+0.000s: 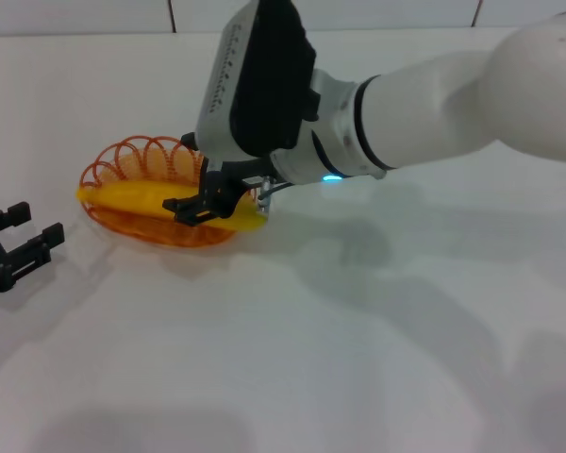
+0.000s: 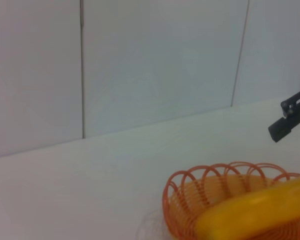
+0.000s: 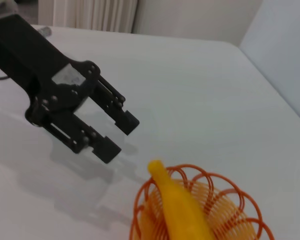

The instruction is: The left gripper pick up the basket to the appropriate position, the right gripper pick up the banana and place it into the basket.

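Note:
The orange wire basket point(image 1: 132, 160) stands on the white table at the left. The yellow banana point(image 1: 137, 198) lies lengthwise in it, with both ends over the rim. My right gripper point(image 1: 210, 196) hovers over the banana's right half with its jaws spread and clear above it; one of its fingers point(image 2: 290, 117) shows above the banana point(image 2: 255, 207) in the left wrist view. My left gripper point(image 1: 36, 222) is open and empty on the table, left of the basket and apart from it. It also shows in the right wrist view point(image 3: 124, 136), beside the basket point(image 3: 225, 200) and the banana point(image 3: 180, 210).
A tiled white wall point(image 2: 155, 60) stands behind the table. The right arm point(image 1: 434, 104) reaches across from the right above the table. Bare white tabletop point(image 1: 292, 359) spreads in front of the basket.

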Action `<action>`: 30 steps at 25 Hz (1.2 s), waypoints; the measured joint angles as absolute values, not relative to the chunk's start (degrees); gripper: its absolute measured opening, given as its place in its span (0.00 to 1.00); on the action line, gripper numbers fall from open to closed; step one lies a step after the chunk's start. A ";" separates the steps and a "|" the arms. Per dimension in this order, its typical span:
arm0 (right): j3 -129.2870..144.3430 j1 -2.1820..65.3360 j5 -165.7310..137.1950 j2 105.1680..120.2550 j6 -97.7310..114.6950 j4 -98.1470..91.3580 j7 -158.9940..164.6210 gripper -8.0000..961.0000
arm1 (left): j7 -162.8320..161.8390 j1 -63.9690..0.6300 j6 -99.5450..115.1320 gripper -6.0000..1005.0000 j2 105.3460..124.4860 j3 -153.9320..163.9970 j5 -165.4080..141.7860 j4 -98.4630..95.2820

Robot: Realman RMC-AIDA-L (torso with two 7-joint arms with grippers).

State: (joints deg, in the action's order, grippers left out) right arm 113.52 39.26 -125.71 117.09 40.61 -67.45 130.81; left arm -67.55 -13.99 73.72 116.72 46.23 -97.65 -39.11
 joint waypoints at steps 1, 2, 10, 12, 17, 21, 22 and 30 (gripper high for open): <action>113.33 38.39 -125.87 116.98 41.08 -68.73 130.76 0.63 | -67.54 -13.90 73.69 0.59 116.72 46.23 -97.65 -39.09; 112.81 36.93 -125.97 116.85 41.81 -70.95 130.28 0.68 | -67.54 -13.82 73.63 0.59 116.72 46.23 -97.66 -39.04; 97.58 22.41 -116.82 116.70 54.64 -82.27 114.07 0.94 | -67.34 -13.71 73.21 0.58 116.72 46.23 -97.65 -38.63; 92.44 21.00 -112.81 116.65 59.08 -80.23 108.92 0.94 | -67.32 -13.71 73.21 0.59 116.74 46.23 -97.65 -38.63; 80.88 21.49 -107.69 116.61 65.76 -66.60 98.14 0.93 | -67.32 -13.85 73.21 0.59 116.80 46.28 -97.64 -38.61; 69.89 24.27 -105.57 116.30 72.66 -52.59 88.46 0.93 | -67.32 -13.82 73.21 0.59 116.81 46.32 -97.64 -38.57; 66.58 24.80 -105.20 116.25 74.80 -49.30 85.53 0.93 | -67.32 -13.82 73.21 0.59 116.81 46.32 -97.64 -38.57; 59.00 24.34 -104.73 116.27 78.63 -42.78 76.49 0.93 | -67.02 -13.86 73.21 0.59 116.81 46.32 -97.59 -38.58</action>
